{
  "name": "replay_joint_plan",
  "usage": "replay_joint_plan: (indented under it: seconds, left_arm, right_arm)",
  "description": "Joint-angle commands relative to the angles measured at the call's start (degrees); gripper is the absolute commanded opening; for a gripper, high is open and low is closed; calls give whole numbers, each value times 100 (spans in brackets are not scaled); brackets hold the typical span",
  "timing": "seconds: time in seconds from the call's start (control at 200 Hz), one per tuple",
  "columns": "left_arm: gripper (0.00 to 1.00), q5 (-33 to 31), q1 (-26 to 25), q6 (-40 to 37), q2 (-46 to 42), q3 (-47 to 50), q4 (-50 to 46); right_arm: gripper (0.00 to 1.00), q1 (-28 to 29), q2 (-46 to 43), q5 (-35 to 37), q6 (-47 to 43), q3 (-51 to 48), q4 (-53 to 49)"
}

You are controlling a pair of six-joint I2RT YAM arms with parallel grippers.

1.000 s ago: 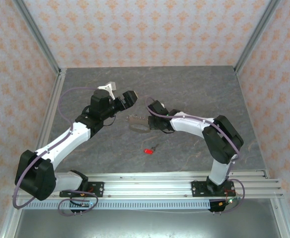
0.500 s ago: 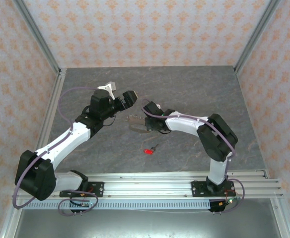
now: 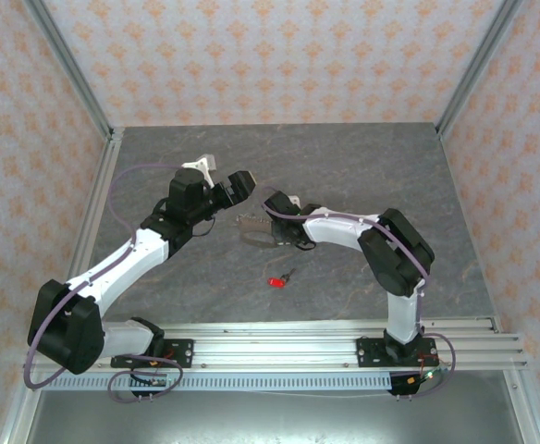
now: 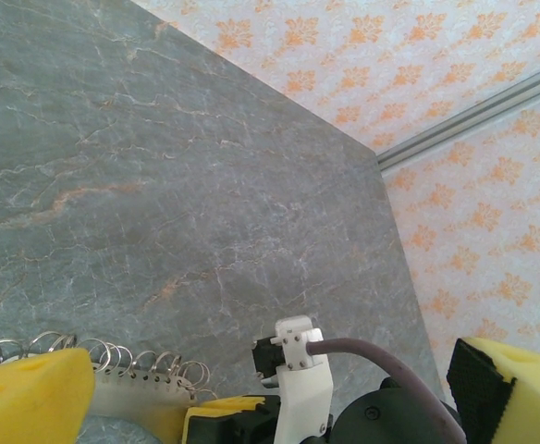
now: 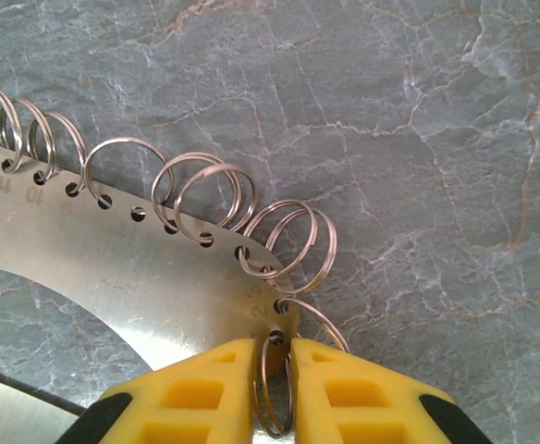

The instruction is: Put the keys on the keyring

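The keyring (image 3: 254, 231) lies mid-table as a grey metal loop with a fringe of small split rings. In the right wrist view it is a flat steel plate (image 5: 113, 277) with rings threaded through holes along its edge. My right gripper (image 5: 272, 393) is slightly open around the end ring, which is between the yellow pads (image 5: 196, 398). From above, that gripper (image 3: 272, 225) sits at the loop's right end. The keys (image 3: 276, 280), a tiny red piece, lie on the table nearer the arm bases. My left gripper (image 3: 228, 188) hovers open high above the table, beyond the loop, holding nothing. Its left yellow pad partly hides the ring fringe (image 4: 113, 359).
The grey marbled table (image 3: 362, 176) is bounded by metal rails and patterned walls. In the left wrist view, the right arm's white camera mount (image 4: 300, 370) and purple cable (image 4: 372, 356) sit close in front of the left gripper.
The right arm's elbow and forearm have swung left, carrying its gripper slightly left at the loop's end. Its jaws have narrowed a little. The left arm and the red piece have not moved.
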State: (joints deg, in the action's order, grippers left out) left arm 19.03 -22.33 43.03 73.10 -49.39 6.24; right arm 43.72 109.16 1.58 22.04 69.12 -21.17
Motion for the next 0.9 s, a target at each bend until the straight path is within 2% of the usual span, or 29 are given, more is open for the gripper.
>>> replay_joint_plan:
  seconds: [0.0,0.896]
  left_arm:
    - [100,-88,71,-101,-88,17,-22]
    - [100,-53,71,-58,-13,17,53]
  right_arm:
    - [16,22,9,226,-80,155,-160]
    - [13,22,-259,403,-138,49,-247]
